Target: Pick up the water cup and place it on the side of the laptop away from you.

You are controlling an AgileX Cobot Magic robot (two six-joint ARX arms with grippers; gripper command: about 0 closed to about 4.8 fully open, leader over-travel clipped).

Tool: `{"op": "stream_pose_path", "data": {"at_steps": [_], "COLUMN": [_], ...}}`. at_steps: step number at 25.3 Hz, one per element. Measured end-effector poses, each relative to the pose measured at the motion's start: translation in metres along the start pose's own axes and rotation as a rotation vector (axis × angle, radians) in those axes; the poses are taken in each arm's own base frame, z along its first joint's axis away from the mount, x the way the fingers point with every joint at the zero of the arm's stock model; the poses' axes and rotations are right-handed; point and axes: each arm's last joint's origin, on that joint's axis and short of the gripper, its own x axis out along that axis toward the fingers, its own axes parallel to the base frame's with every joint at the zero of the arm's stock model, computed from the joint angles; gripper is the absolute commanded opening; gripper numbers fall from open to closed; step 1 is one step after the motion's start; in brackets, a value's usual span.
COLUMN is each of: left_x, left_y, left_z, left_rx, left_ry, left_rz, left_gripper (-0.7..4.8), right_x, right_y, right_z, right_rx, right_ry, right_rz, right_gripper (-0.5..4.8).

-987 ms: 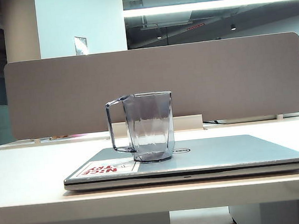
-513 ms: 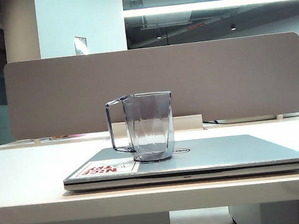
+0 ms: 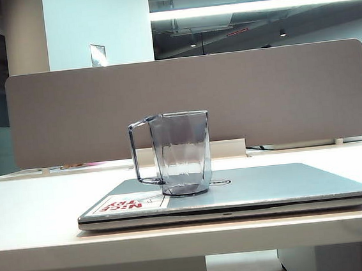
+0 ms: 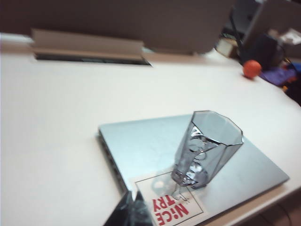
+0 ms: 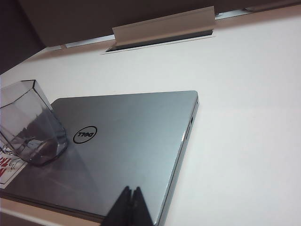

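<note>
The water cup [image 3: 181, 153] is standing upright on the closed lid of the laptop [image 3: 269, 188], mouth up, so its long axis runs straight up and down. It sits toward the lid's left half in the exterior view, and its thin squared loop handle sticks out toward the lid's left edge. The base sits between the white sticker [image 3: 128, 204] at the lid's front-left corner and the round Dell logo [image 5: 85, 134] mid-lid, close to both. The sticker's red lettering reads "NiCE TRY" [image 4: 170, 211], upside down from the front. The laptop lies flat, long side along the front edge of the white desk [image 3: 34, 207].

The left gripper [image 4: 133, 210] hangs over the desk beside the laptop's sticker corner, fingers pressed together, nothing in them. The right gripper [image 5: 130, 205] hovers at the opposite end of the lid, fingers also pinched together and empty.
</note>
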Motion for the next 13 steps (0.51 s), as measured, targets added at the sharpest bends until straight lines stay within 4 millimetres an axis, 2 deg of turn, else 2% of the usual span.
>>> {"op": "stream_pose_path", "data": {"at_steps": [4, 8, 13], "left_x": [0.022, 0.043, 0.082], "left_y": [-0.006, -0.013, -0.039], "left_z": [0.008, 0.009, -0.009], "left_rx": [0.059, 0.07, 0.101], "left_ry": [0.06, 0.122, 0.26], "left_rz": [-0.107, -0.112, -0.154], "left_gripper": [-0.05, -0.05, -0.05], "right_x": [0.0, 0.0, 0.0], "right_y": [0.0, 0.0, 0.0], "right_z": [0.0, 0.0, 0.0], "right_rx": [0.0, 0.0, 0.0], "right_ry": [0.0, 0.0, 0.001], "right_rz": [0.0, 0.0, -0.001], "right_gripper": [-0.01, -0.01, -0.01]}}
